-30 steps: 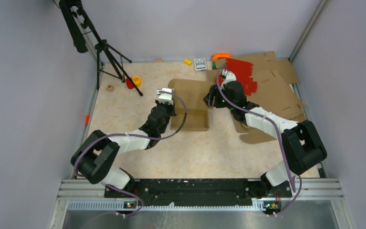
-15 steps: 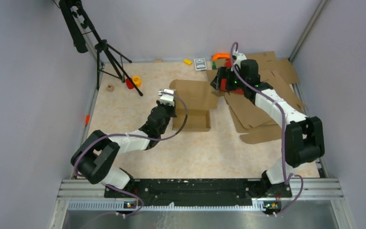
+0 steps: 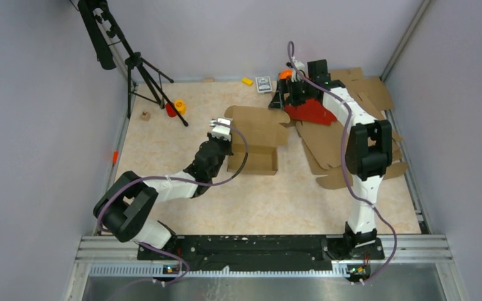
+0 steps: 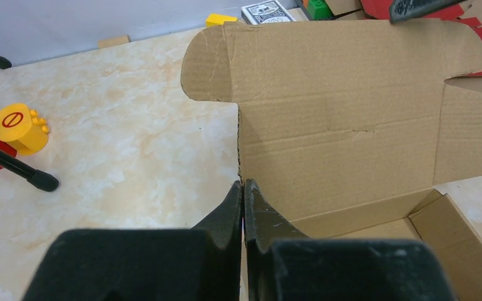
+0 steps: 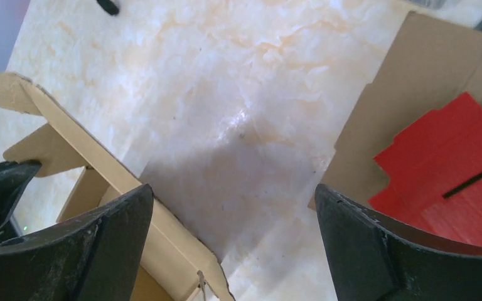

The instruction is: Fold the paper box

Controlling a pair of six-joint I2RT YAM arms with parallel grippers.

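Note:
The paper box (image 3: pixel 258 133) is plain brown cardboard in the middle of the table, its tray part open and its lid panel standing up behind. My left gripper (image 3: pixel 224 133) is shut on the box's left edge. In the left wrist view the fingertips (image 4: pixel 243 188) pinch that edge below the lid panel (image 4: pixel 351 119). My right gripper (image 3: pixel 281 99) is open and empty, raised behind the box's far right corner. In the right wrist view its jaws (image 5: pixel 235 200) stand wide apart over bare table, with the box's edge (image 5: pixel 132 200) at lower left.
Flat brown cardboard sheets (image 3: pixel 351 125) and red sheets (image 3: pixel 310 110) lie at the back right, under the right arm. A tripod (image 3: pixel 141 69), a yellow block (image 3: pixel 179 105) and a small wooden block (image 3: pixel 145 115) stand at the back left. A card deck (image 3: pixel 263 83) lies by the back wall.
My right arm has swung away from the box's right side to the back of the table, past the red sheets. The left gripper keeps its hold; the box has barely shifted.

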